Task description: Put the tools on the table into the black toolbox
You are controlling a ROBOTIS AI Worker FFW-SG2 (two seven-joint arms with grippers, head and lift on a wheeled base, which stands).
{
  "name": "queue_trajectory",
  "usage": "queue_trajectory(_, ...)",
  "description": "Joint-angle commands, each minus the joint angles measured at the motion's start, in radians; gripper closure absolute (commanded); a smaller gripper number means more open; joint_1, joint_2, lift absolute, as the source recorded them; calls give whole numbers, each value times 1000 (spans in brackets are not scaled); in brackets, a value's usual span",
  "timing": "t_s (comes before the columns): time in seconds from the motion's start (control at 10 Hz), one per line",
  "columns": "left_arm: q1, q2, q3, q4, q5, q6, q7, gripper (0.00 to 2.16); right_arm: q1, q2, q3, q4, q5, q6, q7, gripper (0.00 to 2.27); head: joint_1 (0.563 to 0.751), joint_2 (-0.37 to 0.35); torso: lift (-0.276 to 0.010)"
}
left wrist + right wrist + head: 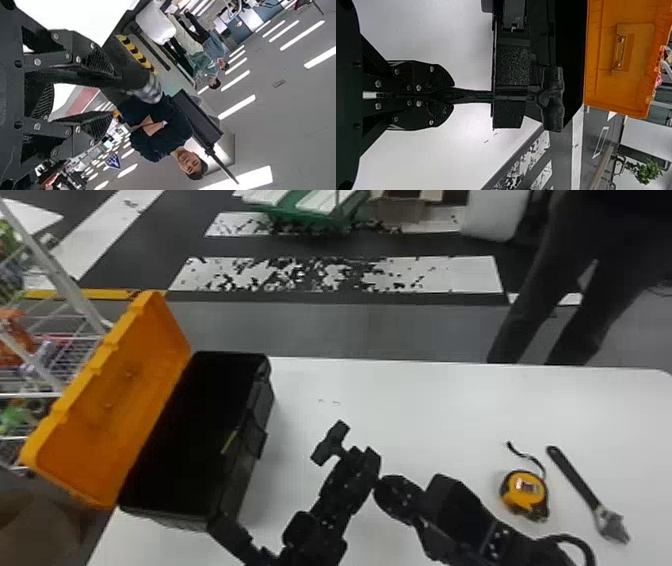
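Open-fingered, the left gripper (320, 487) hangs over the table (430, 410); the right gripper (381, 480) clamps the hammer (331, 444) by its handle. Leftward, the black toolbox (252, 460) stands open along the left edge; tape measure (525, 492) and wrench (575, 480) lie toward the right.

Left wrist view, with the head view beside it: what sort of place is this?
Probably a robotics lab or workshop: ceiling strip lights, black-and-yellow hazard striping, and a white table bearing an open black toolbox.
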Motion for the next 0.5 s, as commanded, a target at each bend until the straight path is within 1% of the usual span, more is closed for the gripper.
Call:
queue_trajectory(0.0,-4,-2,-1,0,0,26,0,1892,0,0,0,0,0,2,0,2260,695,117,-39)
queue_trajectory(0.1,-5,-2,1,0,-13,29,-17,2094,0,0,2,0,0,5,0,2260,695,112,-39)
queue_trajectory(0.2,-5,-2,1,-3,-36,29,-24,2138,0,0,2,0,-1,5,0,2260,695,104,-39)
queue_trajectory(0.3,-5,-2,4,-1,-33,32,-29,2138,1,0,3,-2,-1,5,0,2256,695,101,-39)
queue_trajectory(0.4,-5,0,6,-4,-32,32,-35,2138,1,0,5,-8,-6,45,2,2118,695,98,-39)
